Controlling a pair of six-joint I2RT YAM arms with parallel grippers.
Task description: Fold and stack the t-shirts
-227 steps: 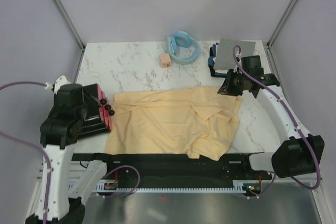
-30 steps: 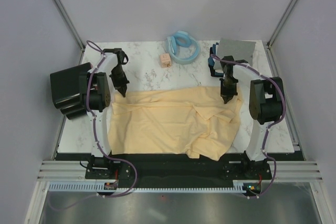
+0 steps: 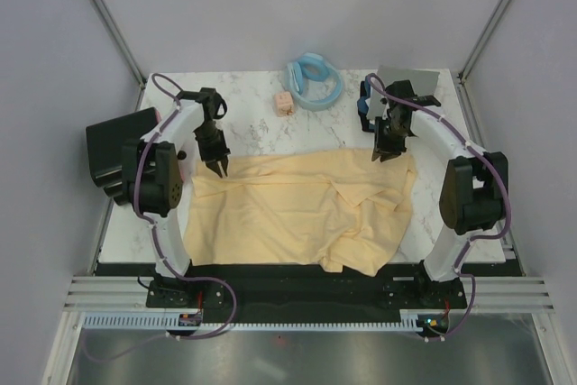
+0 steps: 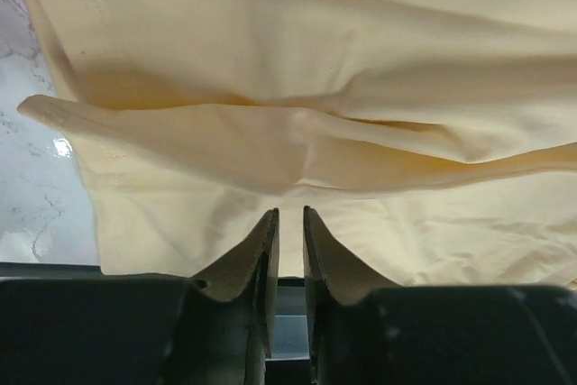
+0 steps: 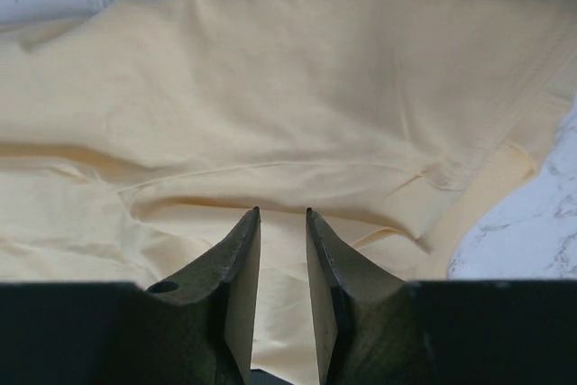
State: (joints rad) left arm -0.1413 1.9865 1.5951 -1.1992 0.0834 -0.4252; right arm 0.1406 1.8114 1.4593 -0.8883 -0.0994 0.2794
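A large pale yellow t-shirt [image 3: 297, 214] lies spread and wrinkled across the middle of the table. My left gripper [image 3: 219, 167] hangs over its far left corner. In the left wrist view this gripper [image 4: 290, 212] is open by a narrow gap with nothing in it, just above a raised fold [image 4: 270, 137]. My right gripper [image 3: 386, 152] is over the shirt's far right corner. In the right wrist view it [image 5: 281, 212] is open with only cloth below. A folded grey t-shirt [image 3: 410, 86] lies at the back right, with something dark blue [image 3: 363, 111] at its left edge.
A light blue ring-shaped thing [image 3: 314, 81] and a small tan cube [image 3: 285, 104] sit at the back centre. A black box [image 3: 113, 155] hangs over the table's left edge. Bare marble [image 3: 252, 123] shows behind the yellow shirt and right of it [image 3: 451, 205].
Both arms came in from the sides to the shirt's far corners. In the last second the left gripper shifted nearer onto the shirt's corner and the right one moved slightly back. The shirt lies much as before.
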